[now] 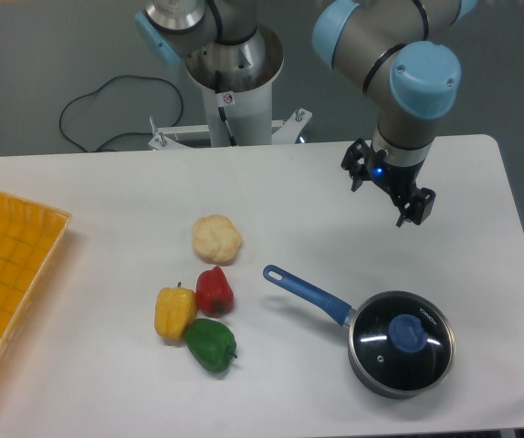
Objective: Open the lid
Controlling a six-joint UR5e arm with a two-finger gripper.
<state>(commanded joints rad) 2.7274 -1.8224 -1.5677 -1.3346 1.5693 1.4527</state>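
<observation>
Nearest the camera, at the front right of the white worktop, sits the saucepan with the lid closed on it, its blue knob at the centre. The pan's rim stands close to the front edge of the worktop, and its long blue handle runs back and to the left. Left of the pan lie a green pepper, a yellow pepper and a red pepper, clustered and touching or nearly so, with a pale cauliflower just behind them. A yellow tray lies at the left edge. Bare worktop separates the peppers from the handle and surrounds the pan at the rear. Farther back, the gripper hangs above the worktop, well apart from the lid, holding nothing; its jaws stand wide open. Behind it stands the arm's base column.
</observation>
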